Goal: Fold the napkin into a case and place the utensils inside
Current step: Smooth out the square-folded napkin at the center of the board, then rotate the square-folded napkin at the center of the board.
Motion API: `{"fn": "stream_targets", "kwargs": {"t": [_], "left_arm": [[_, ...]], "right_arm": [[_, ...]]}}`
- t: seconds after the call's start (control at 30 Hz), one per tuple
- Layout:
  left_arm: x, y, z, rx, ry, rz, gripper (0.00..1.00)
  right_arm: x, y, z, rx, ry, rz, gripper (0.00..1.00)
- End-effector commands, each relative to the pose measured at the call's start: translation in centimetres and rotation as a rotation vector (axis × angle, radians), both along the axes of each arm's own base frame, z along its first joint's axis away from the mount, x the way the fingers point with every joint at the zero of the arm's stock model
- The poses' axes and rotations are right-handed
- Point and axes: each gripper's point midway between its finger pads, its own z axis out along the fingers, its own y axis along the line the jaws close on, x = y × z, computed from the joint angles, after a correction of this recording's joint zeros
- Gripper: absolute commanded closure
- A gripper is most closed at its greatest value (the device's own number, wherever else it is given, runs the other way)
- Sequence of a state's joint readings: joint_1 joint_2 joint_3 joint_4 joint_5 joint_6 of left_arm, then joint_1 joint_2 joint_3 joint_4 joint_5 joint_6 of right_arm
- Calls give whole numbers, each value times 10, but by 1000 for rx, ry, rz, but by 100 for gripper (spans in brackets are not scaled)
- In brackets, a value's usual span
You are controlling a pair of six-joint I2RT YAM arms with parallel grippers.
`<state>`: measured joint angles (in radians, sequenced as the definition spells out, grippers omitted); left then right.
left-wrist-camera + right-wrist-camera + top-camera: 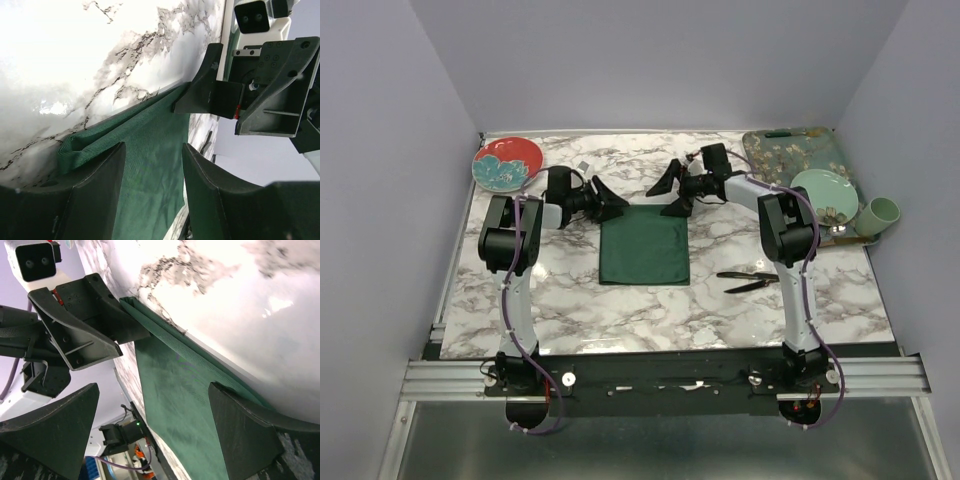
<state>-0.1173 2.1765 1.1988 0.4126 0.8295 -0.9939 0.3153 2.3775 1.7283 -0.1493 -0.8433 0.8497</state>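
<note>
Folding is the step in hand. The left gripper (pixel 612 203) hovers at the 11 o'clock corner of the napkin (pixel 642 247), its jaws partly apart and holding nothing. The cloth lies mid-table as a doubled near-square, not yet a narrow case. The right gripper (pixel 666 197) is at the 1 o'clock corner, spread wide and empty. The utensils (pixel 748 281) lie on the table at the cloth's 4 o'clock.

The next move probably calls for pinching a side edge and carrying it across.

The red plate (pixel 523 152), at the table's 10 o'clock, looks empty. At 2 o'clock the floral tray (pixel 778 150) carries a pale green plate (pixel 818 185) with small bits too unclear to name. The inside of the cup (pixel 882 212) is hidden.

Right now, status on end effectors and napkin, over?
Both open: left end effector, right end effector, at napkin far corners. Folded flat; utensils lie right of it.
</note>
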Motion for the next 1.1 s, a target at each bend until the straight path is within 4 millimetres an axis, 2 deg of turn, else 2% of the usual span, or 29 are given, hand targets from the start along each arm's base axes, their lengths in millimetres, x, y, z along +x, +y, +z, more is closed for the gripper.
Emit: {"fn": "stream_targets", "kwargs": {"t": [0.0,0.1,0.13,0.2,0.23,0.27,0.3,0.33,0.37,0.4,0.43,0.47,0.5,0.53,0.57,0.6,0.63,0.67,0.7,0.73,0.93,1.07], "left_arm": [[4,12,-19,19,52,31,41],[9,12,-5,33,-13,-9,38],[15,11,14,39,-79,-31,36],[9,9,35,72,-190,-125,33],[10,9,65,102,-283,-152,29],[-3,13,65,144,-243,-179,27],[-7,20,70,240,-365,-247,25],[-10,25,94,306,-445,-263,23],[-32,29,89,363,-410,-326,21],[-39,36,91,446,-517,-403,20],[-51,43,102,516,-580,-439,19],[-74,46,97,557,-556,-502,19],[-87,49,96,600,-583,-546,19],[-107,52,96,677,-686,-635,18],[-119,62,86,780,-680,-672,18],[-135,54,81,827,-733,-745,17],[-158,59,71,884,-774,-806,16],[-162,65,66,959,-797,-823,16],[-172,62,61,986,-822,-853,16],[-190,59,55,998,-849,-888,15],[-214,52,42,1040,-888,-930,14],[-220,54,39,1044,-877,-921,14]], "right_arm": [[-15,-25,-38,-116,122,-84,1],[-21,-20,-18,-68,74,-14,5],[-22,-17,0,-45,33,12,7],[-22,-15,30,-15,-81,84,11],[-20,-16,42,-22,-132,102,11],[-17,-16,70,-22,-216,120,11],[-21,-20,77,-56,-280,165,12],[-15,-25,82,-105,-331,160,12],[-13,-29,93,-134,-384,163,12],[-10,-34,95,-181,-436,177,12],[-4,-40,91,-237,-459,163,12],[-2,-42,89,-261,-474,169,12],[1,-46,81,-293,-475,184,12],[4,-48,76,-319,-475,188,11],[6,-49,70,-330,-469,196,11],[4,-51,51,-347,-422,216,10],[6,-48,53,-340,-427,225,10],[5,-47,46,-346,-417,238,9],[5,-49,40,-358,-416,248,8],[4,-48,32,-373,-413,259,7],[8,-52,3,-455,-435,291,5],[6,-56,-17,-487,-411,302,4]]}}
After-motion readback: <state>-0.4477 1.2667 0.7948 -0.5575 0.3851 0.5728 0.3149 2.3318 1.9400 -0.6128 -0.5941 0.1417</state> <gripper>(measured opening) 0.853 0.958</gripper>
